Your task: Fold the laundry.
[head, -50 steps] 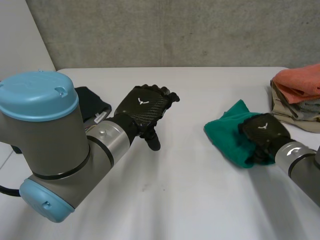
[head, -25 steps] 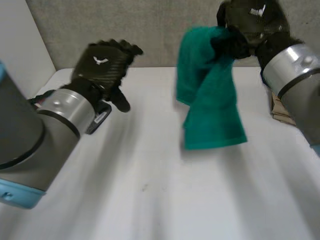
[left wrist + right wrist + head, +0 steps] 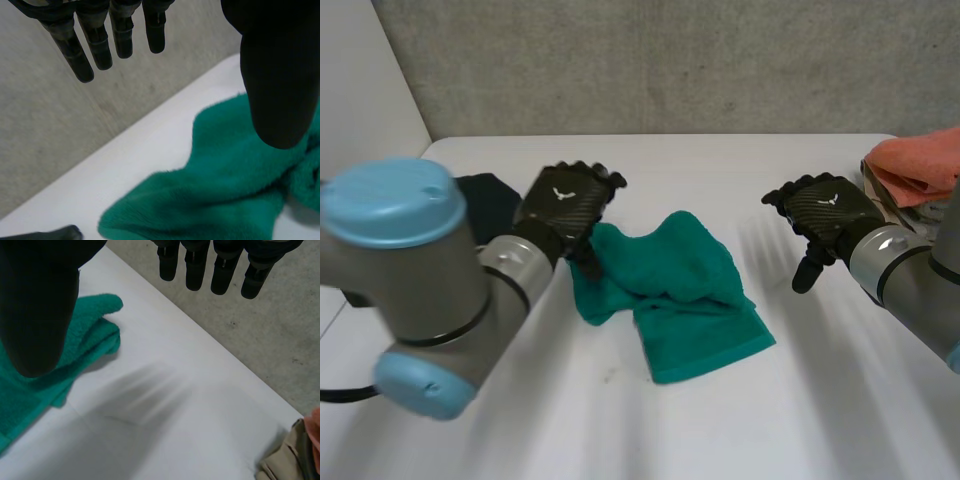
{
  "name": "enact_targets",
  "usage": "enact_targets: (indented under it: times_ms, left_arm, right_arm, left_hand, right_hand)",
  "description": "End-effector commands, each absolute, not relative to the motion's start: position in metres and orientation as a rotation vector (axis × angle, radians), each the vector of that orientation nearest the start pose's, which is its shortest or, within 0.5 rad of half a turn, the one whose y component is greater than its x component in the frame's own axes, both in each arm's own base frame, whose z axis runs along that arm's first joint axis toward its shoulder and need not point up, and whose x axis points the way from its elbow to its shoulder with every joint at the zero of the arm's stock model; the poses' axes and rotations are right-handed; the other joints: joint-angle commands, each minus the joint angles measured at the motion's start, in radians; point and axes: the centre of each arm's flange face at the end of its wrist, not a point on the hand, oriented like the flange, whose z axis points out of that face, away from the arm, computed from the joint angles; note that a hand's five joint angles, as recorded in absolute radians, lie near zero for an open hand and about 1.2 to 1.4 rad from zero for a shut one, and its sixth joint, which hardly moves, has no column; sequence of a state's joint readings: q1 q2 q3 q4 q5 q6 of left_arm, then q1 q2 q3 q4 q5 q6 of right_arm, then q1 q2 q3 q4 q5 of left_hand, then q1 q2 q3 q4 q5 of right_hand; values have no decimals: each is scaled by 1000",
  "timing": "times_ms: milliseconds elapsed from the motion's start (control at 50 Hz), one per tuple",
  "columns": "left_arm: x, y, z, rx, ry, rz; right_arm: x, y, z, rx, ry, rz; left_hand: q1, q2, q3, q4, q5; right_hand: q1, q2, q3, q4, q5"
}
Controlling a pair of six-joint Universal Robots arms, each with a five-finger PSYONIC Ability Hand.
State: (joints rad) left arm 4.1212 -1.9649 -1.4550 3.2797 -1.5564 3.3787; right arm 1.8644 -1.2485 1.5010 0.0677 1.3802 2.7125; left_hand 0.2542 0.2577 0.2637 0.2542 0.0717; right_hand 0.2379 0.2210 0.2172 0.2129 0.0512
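Head view: the green towel (image 3: 670, 290) lies rumpled mid-frame on the table (image 3: 720, 420), your left hand (image 3: 565, 205) at its upper-left corner, right hand (image 3: 825, 210) apart. Wrist views: both hands' fingers (image 3: 75, 52) hang straight, empty. Flatten the green towel before folding.

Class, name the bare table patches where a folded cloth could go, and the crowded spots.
Bare: between green towel and right hand; along the near table edge. Crowded: laundry pile, far right; dark cloth behind left hand.
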Motion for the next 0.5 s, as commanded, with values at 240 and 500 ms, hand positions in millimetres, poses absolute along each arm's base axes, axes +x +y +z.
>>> enact_targets:
  times_ms: [240, 500]
  left_arm:
    - [-371, -316, 137, 1315, 2171, -2087]
    - [-361, -335, 109, 1363, 2117, -1949]
  right_arm:
    - [286, -350, 181, -1108, 2068, -1728]
    - [320, -355, 137, -1195, 1959, -1601]
  left_hand:
    - [350, 346, 340, 350, 358]
    - [572, 569, 563, 572, 580]
  right_hand:
    - [111, 128, 132, 136, 123]
    - [205, 222, 225, 230, 217]
